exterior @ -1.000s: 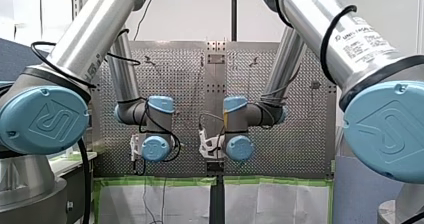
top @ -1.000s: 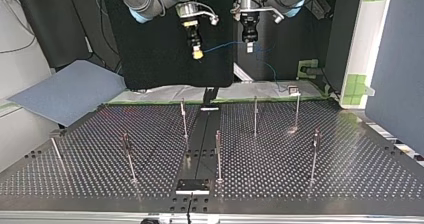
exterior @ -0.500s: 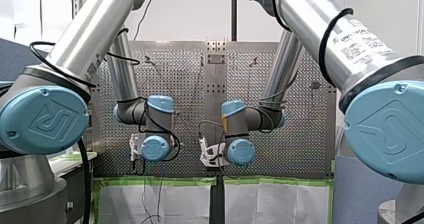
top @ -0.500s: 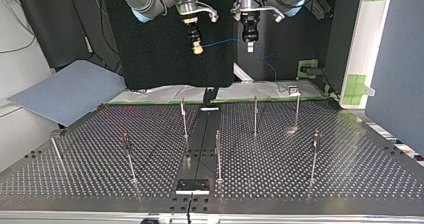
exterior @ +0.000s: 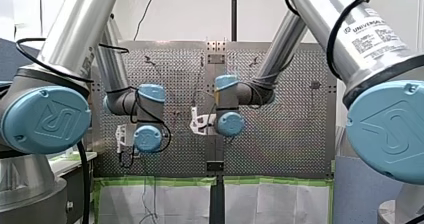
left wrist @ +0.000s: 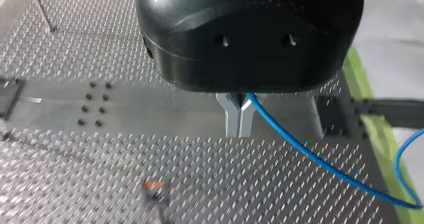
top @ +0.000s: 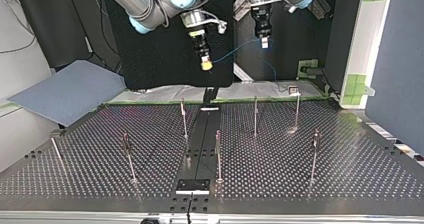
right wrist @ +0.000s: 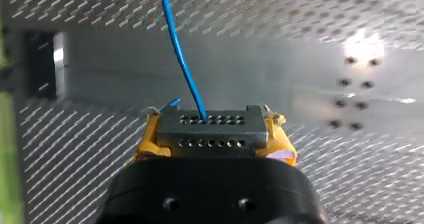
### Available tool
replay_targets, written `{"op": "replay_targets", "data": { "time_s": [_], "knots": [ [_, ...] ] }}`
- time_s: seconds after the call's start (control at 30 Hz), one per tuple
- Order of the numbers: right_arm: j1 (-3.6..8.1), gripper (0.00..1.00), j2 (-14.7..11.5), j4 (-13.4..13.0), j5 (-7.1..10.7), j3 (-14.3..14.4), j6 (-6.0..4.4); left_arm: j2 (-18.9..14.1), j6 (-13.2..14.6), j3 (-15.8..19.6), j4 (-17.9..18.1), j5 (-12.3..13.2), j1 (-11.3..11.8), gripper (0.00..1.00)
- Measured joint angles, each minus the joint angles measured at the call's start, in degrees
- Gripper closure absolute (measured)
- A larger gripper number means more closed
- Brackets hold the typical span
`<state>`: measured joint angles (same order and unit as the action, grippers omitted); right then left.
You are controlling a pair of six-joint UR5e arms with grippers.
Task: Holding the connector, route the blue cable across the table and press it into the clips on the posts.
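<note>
In the top view my right gripper (top: 205, 63) has dropped lower and drifted toward the frame's centre. My left gripper (top: 263, 43) has slid to the right along the upper edge. The gap between them has widened, so the blue cable (top: 235, 48) now runs as a tighter, slanted line from one to the other. It sits in the upper middle of the frame, well above the table (top: 100, 179). I judge that slack is being taken up before the carry out to the posts (top: 255, 115). None of the clips holds the cable yet.

My right gripper is clenched on the connector (right wrist: 212, 126), a flat grey block with two rows of small round holes. It is squeezed between yellow pads (right wrist: 148, 141), and the cable leaves one hole. My left gripper's slim metal fingers (left wrist: 231, 119) are pinched together on the cable itself. The cable is a thin, smooth cord that bends away from the fingers in a soft curve.

The posts are thin upright shiny rods with darker heads too small to make out. The table is dull metal with a regular grid of holes.
</note>
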<state>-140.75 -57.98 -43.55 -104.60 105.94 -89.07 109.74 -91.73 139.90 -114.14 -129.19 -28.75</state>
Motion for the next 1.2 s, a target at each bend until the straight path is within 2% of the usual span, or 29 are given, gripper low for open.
{"op": "replay_targets", "data": {
  "time_s": [0.23,0.43,0.6,0.77,0.9,1.2],
  "knots": [
    [-0.08,1.0,-4.04,4.15,2.98,-4.2,-0.35,-4.09,0.19,-2.76,-4.08,-4.07,1.4,1.0],
    [0.16,1.0,-4.84,7.5,4.87,-7.55,-0.62,-7.32,1.14,-5.18,-7.3,-7.3,2.69,1.0],
    [0.44,1.0,-4.88,10.19,5.58,-10.21,-0.82,-9.79,1.85,-6.88,-9.79,-9.29,3.81,1.0],
    [0.58,1.0,-4.84,13.12,6.94,-12.53,-0.86,-12.44,1.87,-8.15,-11.55,-9.35,4.39,1.0],
    [0.59,1.0,-4.76,15.52,8.25,-13.71,-0.87,-14.98,1.21,-8.78,-11.92,-7.85,4.61,1.0],
    [0.16,1.0,-4.74,20.78,10.24,-17.43,-0.55,-20.41,0.49,-9.74,-13.38,-6.33,5.51,1.0]
  ]
}}
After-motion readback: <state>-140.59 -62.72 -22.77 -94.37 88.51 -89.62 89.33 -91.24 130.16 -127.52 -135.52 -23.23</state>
